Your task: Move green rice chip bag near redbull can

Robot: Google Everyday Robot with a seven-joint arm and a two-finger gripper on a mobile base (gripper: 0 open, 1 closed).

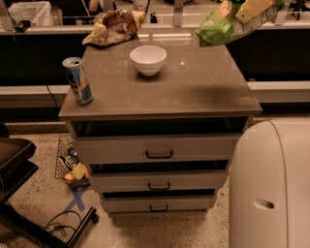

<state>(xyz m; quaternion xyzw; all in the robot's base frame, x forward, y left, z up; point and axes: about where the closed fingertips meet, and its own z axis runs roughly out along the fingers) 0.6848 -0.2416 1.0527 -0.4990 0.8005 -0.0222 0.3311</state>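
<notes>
The green rice chip bag (216, 26) hangs in the air above the cabinet's far right corner. My gripper (253, 9) is at the top right edge of the view, shut on the bag's upper end and holding it off the surface. The redbull can (77, 81), blue and silver, stands upright at the cabinet top's front left corner, far from the bag. The bag's shadow falls on the right part of the cabinet top (193, 92).
A white bowl (148, 59) sits mid-back on the top. A brown-and-yellow snack bag (114, 26) lies at the back left. Three drawers (159, 154) face me. A white rounded robot body (271, 184) is at the lower right. A wire basket (70, 162) and a dark chair (12, 160) are on the floor at the left.
</notes>
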